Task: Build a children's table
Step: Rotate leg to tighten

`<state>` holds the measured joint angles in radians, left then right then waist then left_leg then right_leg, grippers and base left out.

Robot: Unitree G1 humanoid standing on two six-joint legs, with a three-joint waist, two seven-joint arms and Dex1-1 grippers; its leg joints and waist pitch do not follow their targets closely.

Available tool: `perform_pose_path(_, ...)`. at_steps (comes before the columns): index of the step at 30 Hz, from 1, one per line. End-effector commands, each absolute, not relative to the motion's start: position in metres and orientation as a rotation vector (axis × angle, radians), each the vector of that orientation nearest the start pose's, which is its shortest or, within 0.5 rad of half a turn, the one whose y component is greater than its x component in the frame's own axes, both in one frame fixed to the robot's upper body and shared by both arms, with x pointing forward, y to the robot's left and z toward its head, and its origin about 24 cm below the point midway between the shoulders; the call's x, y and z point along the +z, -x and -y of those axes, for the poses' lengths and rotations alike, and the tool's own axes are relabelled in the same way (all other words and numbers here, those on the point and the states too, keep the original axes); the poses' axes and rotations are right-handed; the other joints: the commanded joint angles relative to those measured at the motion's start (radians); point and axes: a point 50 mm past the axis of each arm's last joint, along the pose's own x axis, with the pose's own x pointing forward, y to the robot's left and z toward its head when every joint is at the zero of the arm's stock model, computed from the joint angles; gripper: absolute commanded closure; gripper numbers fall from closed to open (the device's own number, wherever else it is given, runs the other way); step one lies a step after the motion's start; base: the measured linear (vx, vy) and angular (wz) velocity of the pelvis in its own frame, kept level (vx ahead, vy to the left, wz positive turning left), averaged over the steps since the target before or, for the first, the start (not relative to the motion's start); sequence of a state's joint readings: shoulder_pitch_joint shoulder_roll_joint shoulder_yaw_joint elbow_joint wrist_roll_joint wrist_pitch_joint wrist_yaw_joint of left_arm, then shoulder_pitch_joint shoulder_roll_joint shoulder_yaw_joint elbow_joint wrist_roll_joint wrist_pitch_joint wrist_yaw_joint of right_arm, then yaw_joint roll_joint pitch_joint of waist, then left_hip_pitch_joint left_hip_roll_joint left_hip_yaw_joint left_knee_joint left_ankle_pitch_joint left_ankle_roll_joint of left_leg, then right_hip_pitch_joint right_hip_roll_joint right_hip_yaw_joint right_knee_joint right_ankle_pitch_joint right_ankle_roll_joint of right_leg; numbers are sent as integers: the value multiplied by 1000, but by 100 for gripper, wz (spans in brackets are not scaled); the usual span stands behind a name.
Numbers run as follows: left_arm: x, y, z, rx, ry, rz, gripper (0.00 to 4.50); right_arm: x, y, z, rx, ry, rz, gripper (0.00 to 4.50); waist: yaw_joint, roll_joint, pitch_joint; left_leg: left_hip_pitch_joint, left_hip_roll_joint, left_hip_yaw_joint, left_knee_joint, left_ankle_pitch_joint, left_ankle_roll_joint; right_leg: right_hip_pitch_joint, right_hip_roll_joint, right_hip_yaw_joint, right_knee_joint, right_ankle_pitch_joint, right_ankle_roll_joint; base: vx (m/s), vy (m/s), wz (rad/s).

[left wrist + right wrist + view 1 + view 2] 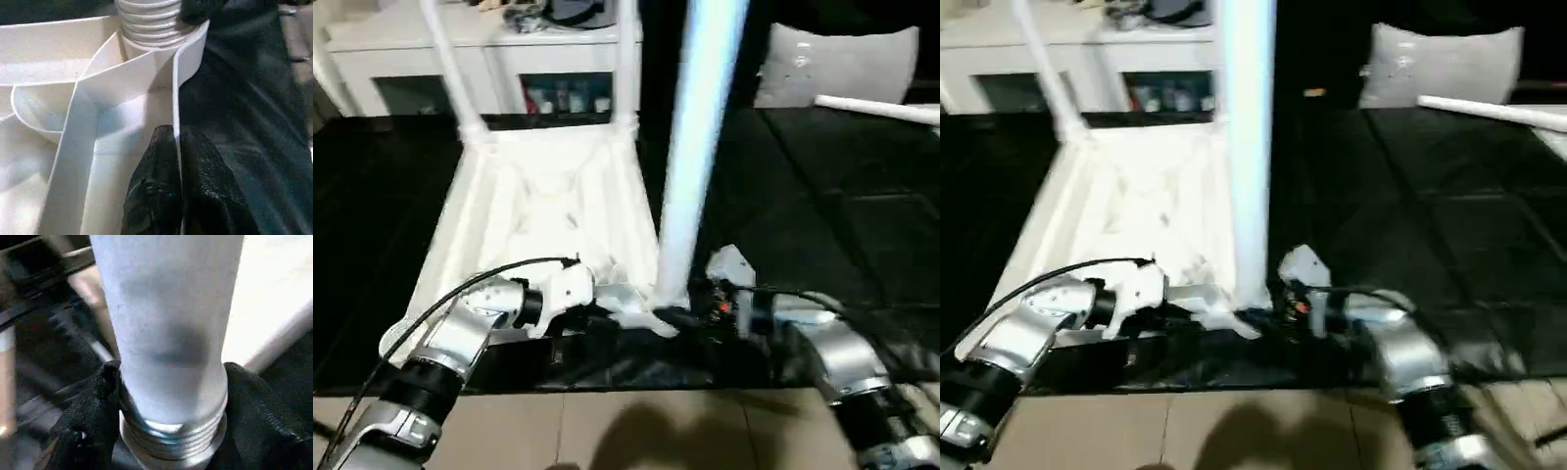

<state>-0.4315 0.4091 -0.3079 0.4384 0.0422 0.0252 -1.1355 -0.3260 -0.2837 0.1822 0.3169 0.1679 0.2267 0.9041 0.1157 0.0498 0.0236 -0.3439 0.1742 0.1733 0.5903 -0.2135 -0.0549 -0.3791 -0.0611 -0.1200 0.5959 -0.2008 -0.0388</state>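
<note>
Tabletop (pixel 548 211) rim pinched by left gripper (pixel 177 161); right gripper (pixel 168 382) clasps leg (pixel 168 323)

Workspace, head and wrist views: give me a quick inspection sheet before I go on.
Surface: black cover.
Job's things: tabletop upside down, two far legs standing in sockets; third leg upright at the near right corner, threads showing above the socket; fourth leg lying far right.
Clutter: nothing seen.
Grippers: left gripper pinching the tabletop's near wall; right gripper closed around the third leg's base.
Cables: black cable over the left forearm.
Surroundings: white shelving, pale cushion behind.
</note>
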Motion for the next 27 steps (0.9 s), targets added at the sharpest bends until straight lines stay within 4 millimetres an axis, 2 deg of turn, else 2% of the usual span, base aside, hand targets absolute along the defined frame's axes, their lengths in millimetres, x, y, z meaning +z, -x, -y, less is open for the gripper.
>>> perform_pose_path(1,17,-280,-112,-1347,-436,-452,450,25,-290,108,961,23,-381,178,-9,-7,-22,3,63,-29,-81,-239,26,36,-112,68,-113,-505,-61,0,0,0)
perform_pose_path(2,17,-286,-98,-1263,-391,-444,450,24,-298,95,850,-16,-379,178,-15,-3,-18,8,64,-31,-82,-269,15,31,-112,65,-117,-544,-55,0,0,0)
perform_pose_path(3,18,-288,-91,-1232,-383,-438,450,24,-303,91,796,-27,-379,178,-21,-6,-14,13,60,-32,-81,-303,8,28,-112,60,-127,-598,-40,0,0,0)
perform_pose_path(4,18,-289,-86,-1217,-383,-435,450,23,-306,89,765,-32,-380,178,-45,-5,-10,34,50,-42,-73,-384,-20,24,-118,41,-150,-709,1,0,0,0)
perform_pose_path(5,18,-290,-80,-1198,-381,-431,450,23,-309,88,730,-29,-383,178,-53,-3,-9,33,49,-46,-75,-404,-20,27,-115,35,-150,-710,9,0,0,0)
perform_pose_path(6,19,-290,-74,-1185,-375,-426,450,22,-312,87,701,-27,-387,178,-65,3,-13,30,55,-51,-82,-427,-12,38,-113,28,-155,-673,22,0,0,0)
perform_pose_path(7,19,-290,-67,-1171,-368,-417,450,21,-313,87,683,-21,-385,178,-72,-4,-14,23,56,-53,-85,-427,-7,43,-111,28,-152,-642,24,0,0,0)
perform_pose_path(8,19,-290,-61,-1165,-370,-407,450,21,-314,88,677,-20,-386,178,-77,-1,-14,30,58,-52,-87,-435,1,38,-112,32,-153,-610,12,0,0,0)
perform_pose_path(9,20,-290,-59,-1161,-373,-404,450,21,-314,88,674,-20,-387,122,-79,0,-11,38,56,-48,-85,-440,12,30,-112,34,-157,-612,1,0,0,0)
perform_pose_path(11,20,-289,-57,-1152,-388,-405,450,22,-313,89,658,-37,-375,108,-85,1,-4,44,49,-46,-81,-459,17,24,-113,30,-166,-663,6,0,0,0)
perform_pose_path(12,19,-290,-59,-1147,-400,-408,450,22,-312,90,657,-43,-369,101,-89,2,-6,48,49,-49,-81,-479,16,24,-112,27,-168,-669,13,0,0,0)
perform_pose_path(14,18,-291,-63,-1133,-431,-414,450,22,-310,93,656,-36,-357,87,-84,1,-12,42,52,-50,-87,-454,22,28,-116,36,-158,-615,1,0,0,0)
perform_pose_path(15,17,-292,-67,-1123,-450,-420,450,22,-309,95,656,-36,-344,65,-80,3,-13,35,58,-51,-93,-433,27,31,-120,45,-148,-573,-20,0,0,0)
perform_pose_path(16,17,-293,-74,-1110,-468,-427,450,24,-308,100,657,-43,-321,60,-76,10,-14,31,62,-50,-96,-417,26,31,-121,54,-141,-530,-40,0,0,0)
perform_pose_path(17,16,-294,-78,-1102,-476,-433,450,25,-307,103,663,-46,-303,57,-73,8,-17,28,63,-49,-97,-403,28,34,-121,58,-137,-503,-47,0,0,0)
perform_pose_path(18,16,-295,-81,-1096,-482,-437,450,26,-306,106,669,-47,-291,49,-69,2,-23,15,66,-50,-100,-349,38,44,-123,68,-120,-422,-69,53,13,3)
perform_pose_path(19,16,-295,-83,-1093,-484,-439,450,26,-305,107,673,-47,-285,49,-65,6,-27,8,72,-49,-100,-299,45,44,-121,73,-108,-347,-103,0,0,0)
perform_pose_path(20,15,-295,-86,-1087,-495,-442,450,27,-304,110,682,-45,-275,23,-63,6,-30,8,72,-46,-96,-275,49,45,-121,75,-105,-312,-117,0,0,0)
perform_pose_path(21,14,-296,-91,-1078,-514,-447,450,29,-302,117,694,-40,-258,16,-58,8,-28,8,71,-40,-93,-256,56,43,-122,78,-103,-282,-139,0,0,0)
perform_pose_path(23,13,-297,-97,-1076,-526,-453,450,31,-298,126,718,-24,-244,13,-49,5,-26,12,66,-32,-87,-255,68,39,-125,81,-108,-314,-148,0,0,0)
perform_pose_path(24,13,-297,-99,-1076,-532,-454,450,32,-296,131,731,-14,-237,7,-45,1,-26,6,64,-32,-85,-239,74,43,-127,83,-108,-341,-142,0,0,0)
perform_pose_path(25,13,-298,-101,-1076,-535,-455,450,33,-295,135,740,-8,-232,7,-41,-1,-28,-6,63,-35,-84,-205,81,50,-127,82,-103,-344,-131,0,0,0)
perform_pose_path(26,14,-298,-102,-1076,-536,-455,450,33,-294,136,745,-5,-231,7,-39,-1,-30,-6,63,-34,-82,-193,84,49,-126,81,-102,-341,-127,0,0,0)
perform_pose_path(27,14,-298,-106,-1084,-548,-455,450,36,-290,145,775,16,-223,7,-35,0,-31,-6,63,-33,-80,-177,91,47,-123,79,-103,-341,-122,0,0,0)
